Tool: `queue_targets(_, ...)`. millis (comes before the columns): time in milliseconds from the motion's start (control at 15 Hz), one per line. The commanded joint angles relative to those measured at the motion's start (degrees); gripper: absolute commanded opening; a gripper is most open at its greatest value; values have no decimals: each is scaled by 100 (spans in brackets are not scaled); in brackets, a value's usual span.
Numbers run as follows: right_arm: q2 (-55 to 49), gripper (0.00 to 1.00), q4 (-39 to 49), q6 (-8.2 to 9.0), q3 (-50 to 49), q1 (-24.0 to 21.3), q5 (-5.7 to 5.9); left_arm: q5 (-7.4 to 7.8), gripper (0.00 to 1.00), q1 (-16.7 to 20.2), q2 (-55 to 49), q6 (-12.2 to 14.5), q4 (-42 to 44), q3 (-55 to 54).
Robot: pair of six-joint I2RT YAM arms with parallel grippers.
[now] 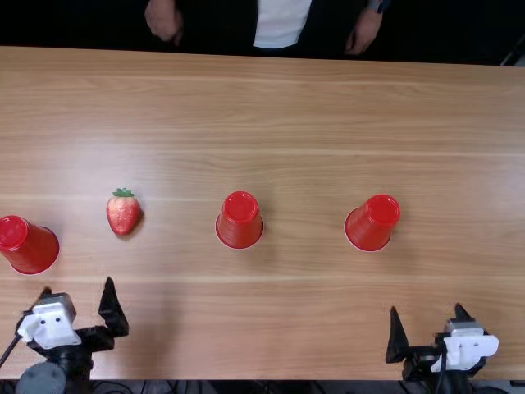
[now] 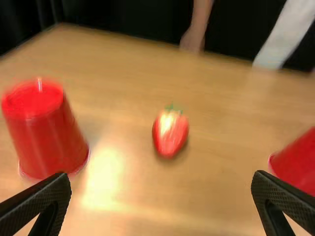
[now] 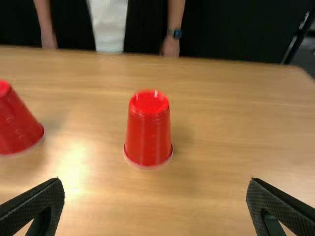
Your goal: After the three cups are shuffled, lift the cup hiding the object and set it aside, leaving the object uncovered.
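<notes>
Strawberry [image 1: 123, 213] between left cup [image 1: 29, 245] and middle cup [image 1: 239, 220]

Lab-like setup; wooden table [image 1: 328, 123], black backdrop [image 3: 236, 24] behind

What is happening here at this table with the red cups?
It is a cup game. Three red cups stand upside down in a row on the table: the left cup, the middle cup and the right cup. A strawberry lies uncovered between the left cup and the middle cup. The left gripper and the right gripper are both open near the table's near edge, holding nothing.
</notes>
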Motion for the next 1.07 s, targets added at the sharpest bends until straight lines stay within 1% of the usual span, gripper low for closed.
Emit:
queue_targets(0, -40, 100, 429, 59, -84, -62, 37, 18, 100, -58, -73, 255, 530, -239)
queue_targets(133, -40, 100, 1642, 28, -506, -53, 37, 29, 100, -58, -73, 909, 1448, -652)
queue_targets(200, -40, 100, 2443, 17, -866, -53, 26, 39, 100, -58, -73, 1120, 1785, -916)
queue_targets(333, -40, 100, 4215, -15, -1578, -53, 15, 71, 100, -58, -73, 1183, 2207, -1311)
queue_targets(400, -40, 100, 4879, 7, -1895, -53, 15, 71, 100, -67, -73, 1183, 2313, -1443)
queue_targets(467, -40, 100, 5280, 17, -2141, -53, 15, 82, 100, -76, -73, 1183, 2481, -1558)
queue_targets(667, -40, 100, 5438, 38, -2853, -53, 26, 82, 100, -181, -73, 1215, 2840, -1927)
queue_targets(733, -40, 100, 5301, 49, -2888, -53, 26, 71, 100, -181, -73, 1204, 2840, -1927)
queue_targets(867, -40, 100, 4795, 186, -2888, -53, 37, 71, 100, -190, -73, 1204, 2766, -1927)
queue_targets(1000, -40, 100, 4795, 186, -2888, -53, 37, 71, 100, -181, -73, 1204, 2766, -1927)
